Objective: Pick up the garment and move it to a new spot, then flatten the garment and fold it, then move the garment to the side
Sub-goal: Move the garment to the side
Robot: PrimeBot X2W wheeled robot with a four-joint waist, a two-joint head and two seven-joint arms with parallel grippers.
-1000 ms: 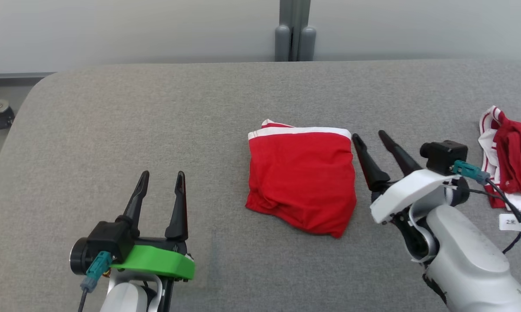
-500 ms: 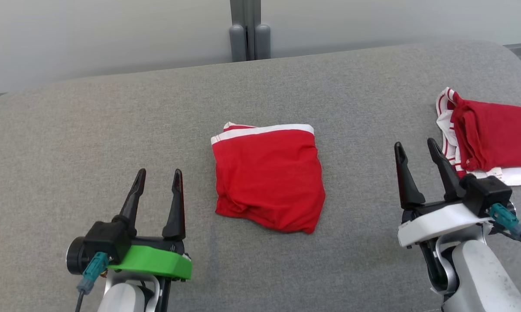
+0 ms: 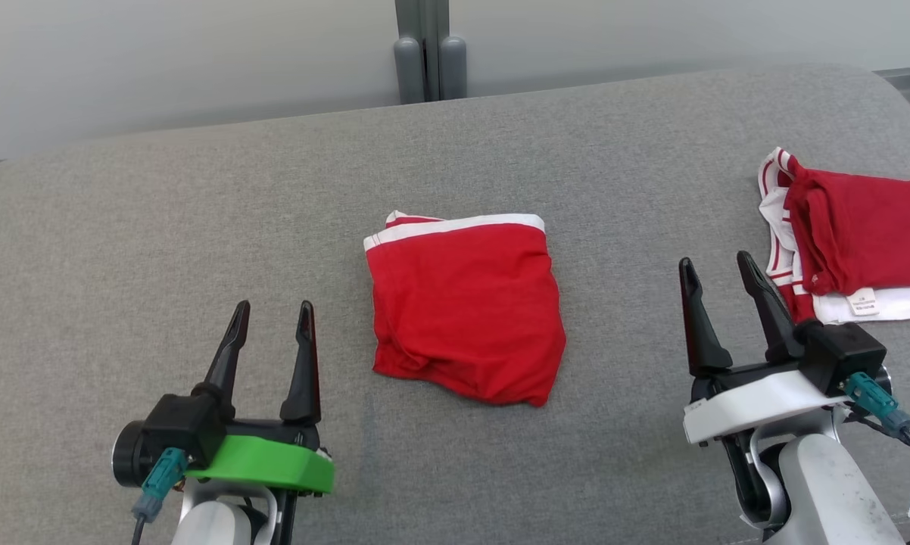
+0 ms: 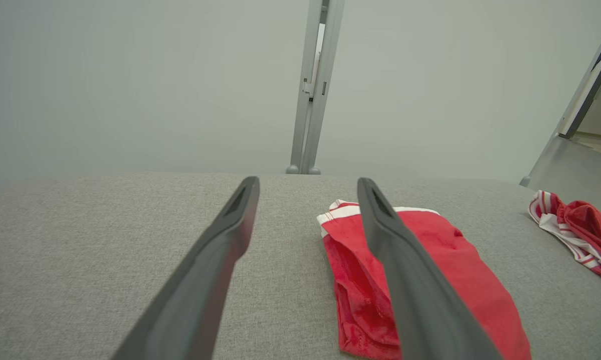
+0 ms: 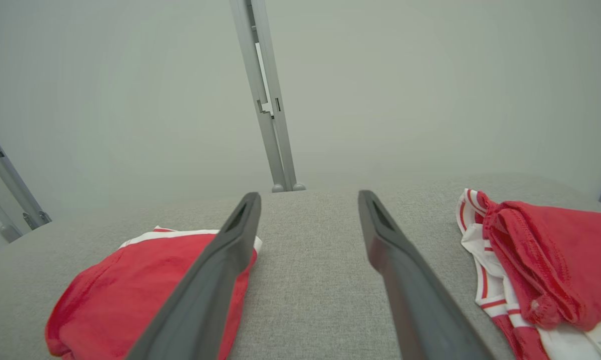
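A red garment (image 3: pixel 466 306) with a white waistband lies folded into a rough square in the middle of the grey padded table (image 3: pixel 197 227). It also appears in the left wrist view (image 4: pixel 460 260) and the right wrist view (image 5: pixel 130 280). My left gripper (image 3: pixel 273 306) hovers open to the left of it, fingers empty (image 4: pixel 308 180). To the garment's right, my right gripper (image 3: pixel 715 260) is open and empty too (image 5: pixel 309 194). Neither gripper touches the cloth.
A loose pile of red and white garments (image 3: pixel 864 227) lies at the table's right edge, just right of my right gripper (image 5: pixel 540 250). A grey post (image 3: pixel 422 45) stands against the pale wall behind the table. The table's corners are rounded.
The head camera has turned right, shifting the whole picture. My right gripper has drawn back from the garment's right edge toward the pile's side. The left gripper has come a little nearer the garment, which stays put.
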